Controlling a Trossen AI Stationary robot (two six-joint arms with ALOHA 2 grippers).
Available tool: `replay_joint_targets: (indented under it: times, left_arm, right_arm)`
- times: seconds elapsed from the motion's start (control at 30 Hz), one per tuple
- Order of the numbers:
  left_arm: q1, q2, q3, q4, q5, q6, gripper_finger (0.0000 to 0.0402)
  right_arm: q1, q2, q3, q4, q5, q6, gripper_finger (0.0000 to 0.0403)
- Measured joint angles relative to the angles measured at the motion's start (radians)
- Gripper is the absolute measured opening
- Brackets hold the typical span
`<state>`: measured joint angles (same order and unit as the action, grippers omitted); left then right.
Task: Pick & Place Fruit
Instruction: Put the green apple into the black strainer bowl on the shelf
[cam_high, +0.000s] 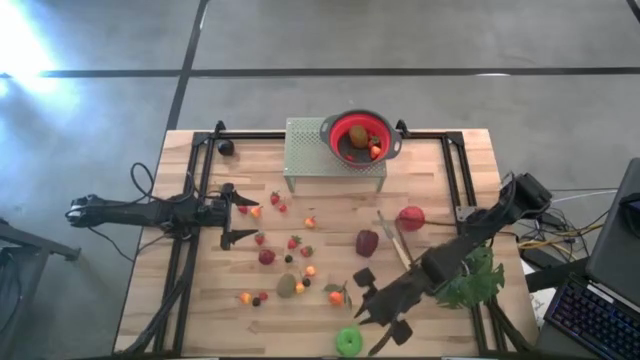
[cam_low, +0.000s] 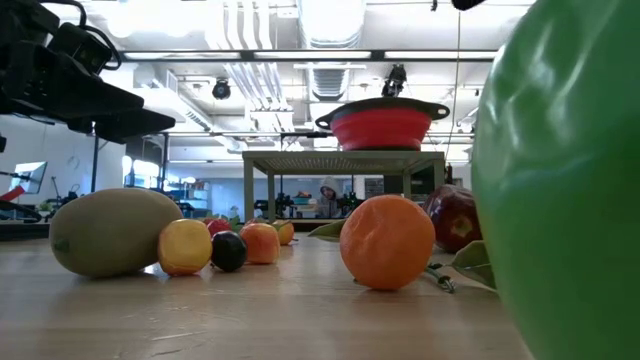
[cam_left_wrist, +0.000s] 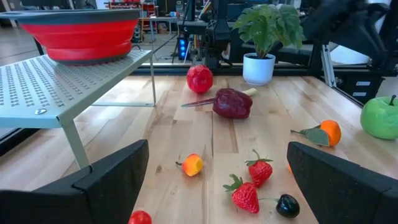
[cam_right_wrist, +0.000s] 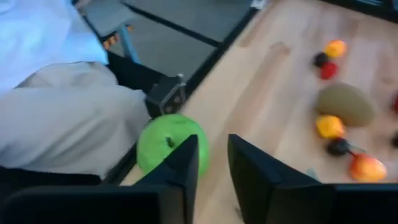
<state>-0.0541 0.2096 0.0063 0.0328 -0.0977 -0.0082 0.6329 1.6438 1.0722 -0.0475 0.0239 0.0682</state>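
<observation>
R pincer well above tabletop near front edge, fingers slightly apart, gripping nothing; green apple just beyond it at edge. L pincer spread wide at left side. Strawberries, kiwi, orange scattered mid-tabletop.

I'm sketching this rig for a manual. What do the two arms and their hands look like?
Both arms are black and slender, built of jointed segments. Each ends in a two-fingered hand: the left hand and right hand have flat, dark, wedge-shaped fingers with a matte finish. Black cables loop off the left arm, and more trail from the right arm's base. No markings are visible.
</observation>
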Motion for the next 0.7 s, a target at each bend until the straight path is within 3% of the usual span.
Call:
replay_joint_targets:
  times: [0.17,0.37,0.7]
  left_arm:
    - [0.000,0.000,0.000,0.000,0.000,0.000,0.0388]
    - [0.000,0.000,0.000,0.000,0.000,0.000,0.0388]
    - [0.000,0.003,0.000,-0.001,0.000,0.000,0.0388]
  right_arm:
    - [0.003,0.083,0.083,-0.031,-0.074,-0.015,0.0136]
    - [0.009,0.153,0.146,-0.068,-0.079,0.007,0.0173]
    - [0.011,0.252,0.194,-0.075,-0.087,0.017,0.0188]
